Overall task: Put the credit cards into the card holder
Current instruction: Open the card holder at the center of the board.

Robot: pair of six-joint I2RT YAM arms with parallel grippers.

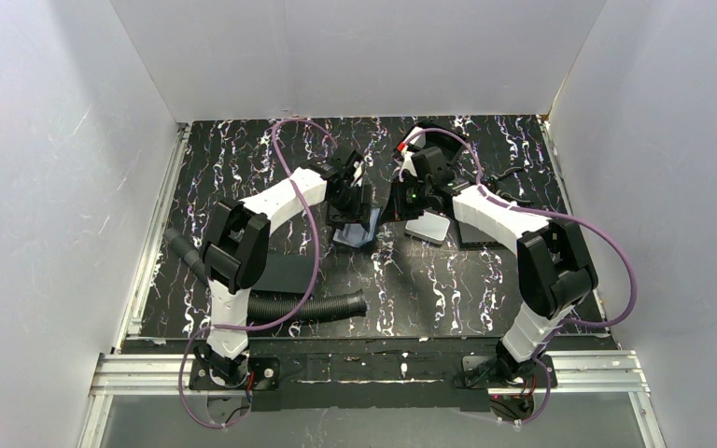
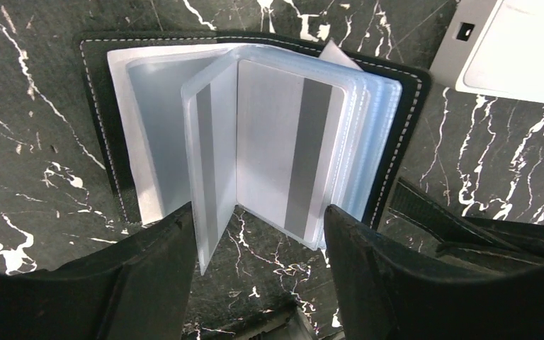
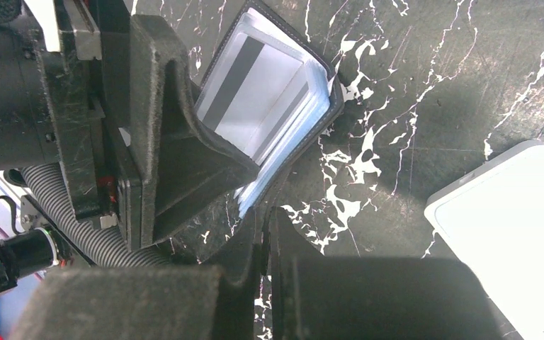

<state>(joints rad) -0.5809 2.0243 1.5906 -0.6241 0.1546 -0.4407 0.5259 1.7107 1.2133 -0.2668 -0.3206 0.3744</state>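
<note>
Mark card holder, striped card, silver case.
card holder (image 2: 99, 120), left wrist view, black leather edge.
striped card (image 2: 273, 149), left wrist view, pale face.
silver case (image 2: 517, 49), left wrist view, pale top.

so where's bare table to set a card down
Bare table lies up front, between the hose and the right arm, and far left, between the rail and the left arm. Crowded mid-table: open card holder, silver case, both arms reaching in.

The top view looks down from high at the 6 o'clock edge over the whole worktop (image 1: 429, 289). Both wrist views face down, very near. All three share the open card holder (image 1: 355, 229) (image 2: 99, 120) (image 3: 322, 92). The silver case (image 1: 428, 227) sits at 1 o'clock (image 2: 517, 42) in the left wrist view and at 4 o'clock (image 3: 510, 234) in the right.
</note>
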